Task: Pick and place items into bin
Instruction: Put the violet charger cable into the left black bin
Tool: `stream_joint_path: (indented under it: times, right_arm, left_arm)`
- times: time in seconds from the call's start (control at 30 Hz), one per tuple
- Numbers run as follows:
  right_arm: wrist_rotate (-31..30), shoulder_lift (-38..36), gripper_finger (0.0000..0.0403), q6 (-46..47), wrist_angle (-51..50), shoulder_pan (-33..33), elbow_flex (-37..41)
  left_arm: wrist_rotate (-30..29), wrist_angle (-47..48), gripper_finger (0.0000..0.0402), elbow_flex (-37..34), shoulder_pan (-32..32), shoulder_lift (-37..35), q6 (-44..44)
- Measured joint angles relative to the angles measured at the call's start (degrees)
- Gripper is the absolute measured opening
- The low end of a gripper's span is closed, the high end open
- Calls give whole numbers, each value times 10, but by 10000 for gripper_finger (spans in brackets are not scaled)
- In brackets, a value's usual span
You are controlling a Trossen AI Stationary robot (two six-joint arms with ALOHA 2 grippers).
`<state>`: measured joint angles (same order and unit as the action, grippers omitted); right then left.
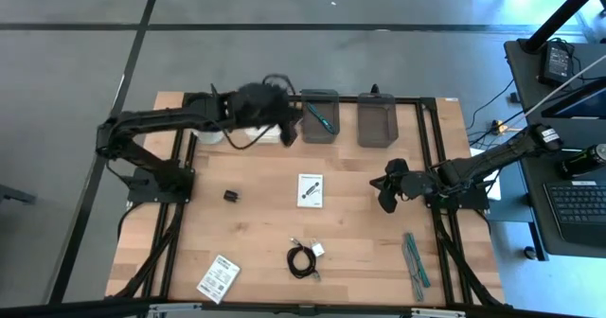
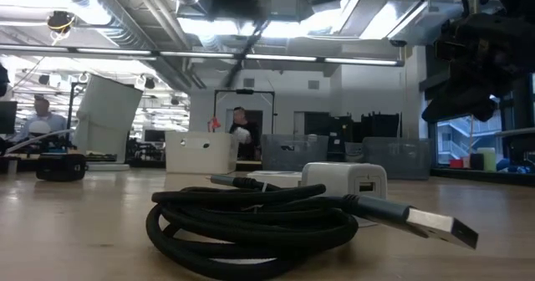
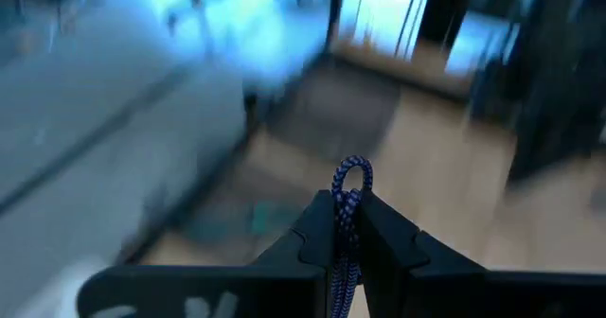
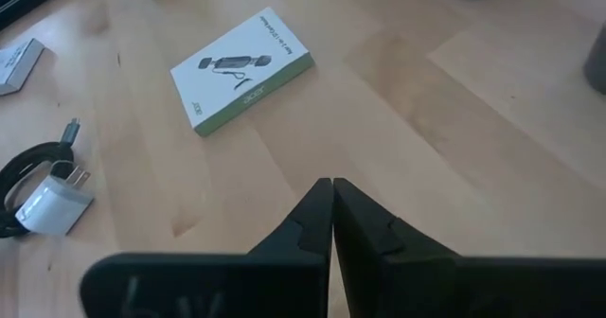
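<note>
My left gripper (image 1: pixel 292 129) is up beside the left grey bin (image 1: pixel 319 116), shut on a blue-purple braided cord (image 3: pixel 348 214). A thin dark and teal thing (image 1: pixel 319 118) shows over that bin; I cannot tell whether it hangs from the cord. My right gripper (image 1: pixel 386 189) is shut and holds nothing, over the table's right side. Flat on the table are a white card box (image 1: pixel 310 189), a small black cube (image 1: pixel 230 196), a coiled black cable (image 1: pixel 303 259) with a white charger (image 2: pixel 347 181), a white packet (image 1: pixel 219 278) and teal strips (image 1: pixel 415 259). My left gripper pinches the braided cord between its two fingers. The cord's loop end (image 3: pixel 352 173) sticks out just past the fingertips, and the rest (image 3: pixel 342 275) runs back between the fingers. The gripper hides what the cord carries.
A second grey bin (image 1: pixel 377 119) stands right of the first at the far edge. A white box (image 1: pixel 210 133) sits under the left arm. Black frame rails (image 1: pixel 428 148) run along the table's sides. People and desks show in the room beyond.
</note>
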<state>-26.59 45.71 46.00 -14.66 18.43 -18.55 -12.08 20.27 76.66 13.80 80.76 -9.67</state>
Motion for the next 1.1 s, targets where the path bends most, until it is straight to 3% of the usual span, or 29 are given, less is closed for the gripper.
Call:
stream_joint_path:
  times: [0.13,0.23,0.6,1.1]
  right_arm:
    - [0,0,17,0,3,-3,0]
    - [0,0,17,4,5,-3,0]
    - [0,0,17,18,9,-3,0]
    - [0,0,16,17,11,-3,0]
  left_arm:
    - [44,-131,22,31,43,41,6]
    - [73,-163,22,73,78,89,-18]
    - [108,-91,22,207,172,288,-238]
    - [101,-48,30,208,185,386,-400]
